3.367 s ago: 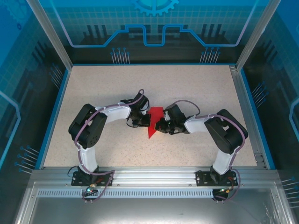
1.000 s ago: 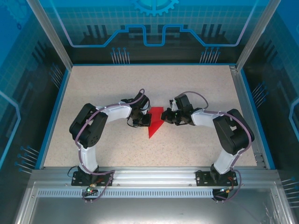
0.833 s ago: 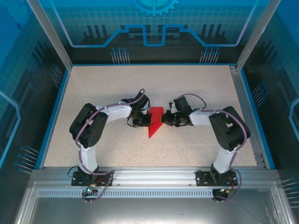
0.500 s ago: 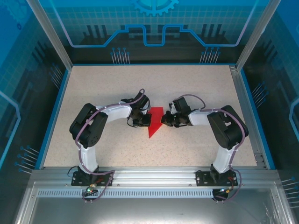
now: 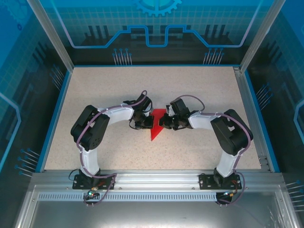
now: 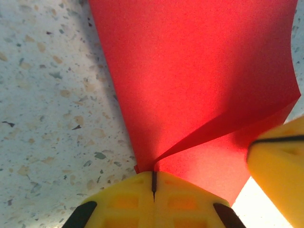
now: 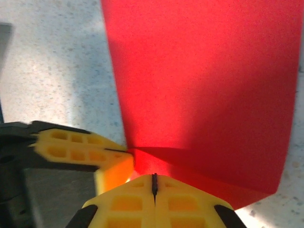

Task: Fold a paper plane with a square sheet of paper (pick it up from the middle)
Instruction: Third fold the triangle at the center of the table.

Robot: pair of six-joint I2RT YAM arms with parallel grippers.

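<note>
Presently, we find the left gripper (image 6: pixel 153 183) clamped tight on, and the right gripper (image 7: pixel 154 183) shut just above, the red paper (image 5: pixel 156 129) fanning ahead of them, tips crowding together over the speckled table (image 6: pixel 47 118).

No words, numbers or brand names can be read; the blue back panel (image 5: pixel 199 28) carries a wordless gear emblem (image 5: pixel 157 5).
</note>
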